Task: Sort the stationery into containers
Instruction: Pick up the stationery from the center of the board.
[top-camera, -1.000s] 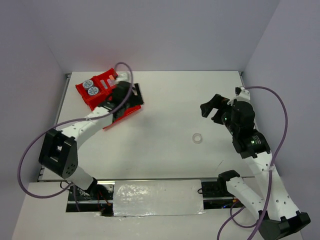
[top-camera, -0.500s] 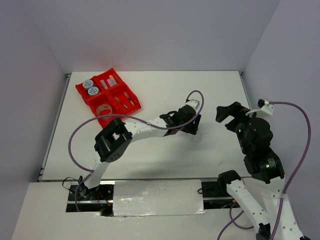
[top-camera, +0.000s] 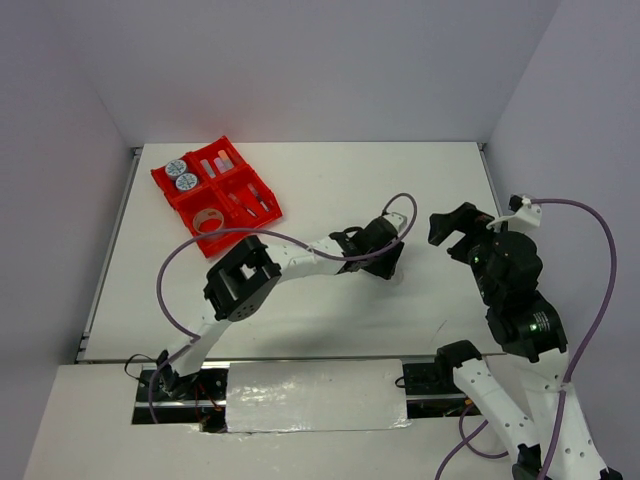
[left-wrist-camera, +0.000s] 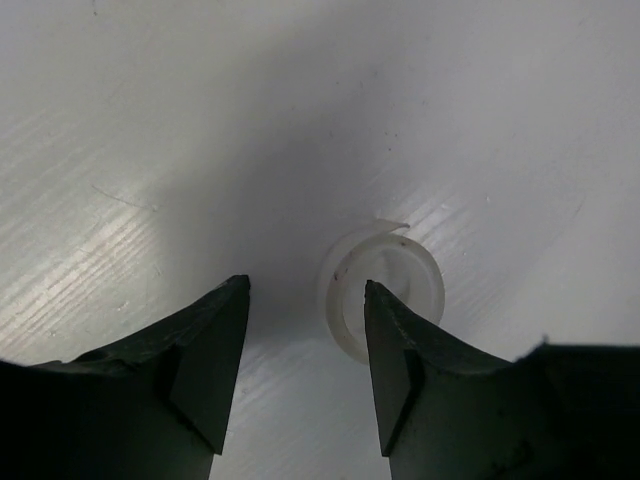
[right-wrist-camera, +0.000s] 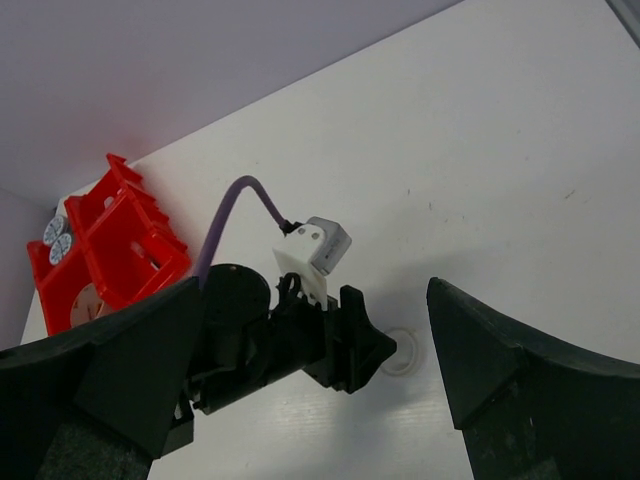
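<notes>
Left wrist view: left gripper (left-wrist-camera: 304, 290) has jaws spread partway with the clear tape ring's left rim between them. Clear tape ring (left-wrist-camera: 336, 295) lies flat on white table (top-camera: 330, 180), right of centre. It sits at the tip of the right-hand finger in this view, partly in the gap. Right gripper (right-wrist-camera: 313, 288) is spread wide and holds nothing, at right of table. Red 4-compartment tray (top-camera: 163, 192) is at far left, well apart. It holds 2 patterned tubs (top-camera: 181, 175) in the far-left compartment, second tape ring (top-camera: 208, 222) in the near one, and sticks (top-camera: 255, 200) in the rest.
</notes>
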